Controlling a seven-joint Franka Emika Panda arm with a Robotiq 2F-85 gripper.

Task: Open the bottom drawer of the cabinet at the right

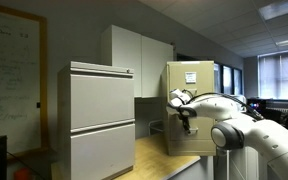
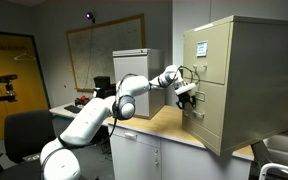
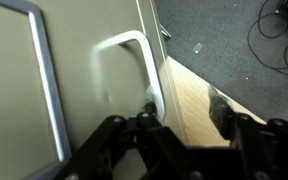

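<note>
With your gripper (image 3: 184, 115) open at the silver handle (image 3: 149, 72) of the bottom drawer (image 3: 79, 112), clamp squarely, then pull straight toward the near edge of the tabletop (image 3: 192, 98)

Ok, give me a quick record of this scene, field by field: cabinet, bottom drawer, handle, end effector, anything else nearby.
cabinet: beige metal, standing on a wooden top
bottom drawer: looks shut
handle: silver loop on the drawer front
end effector: open, at the drawer front, one finger beside the handle's lower end, nothing gripped
nearby: grey two-drawer cabinet
</note>
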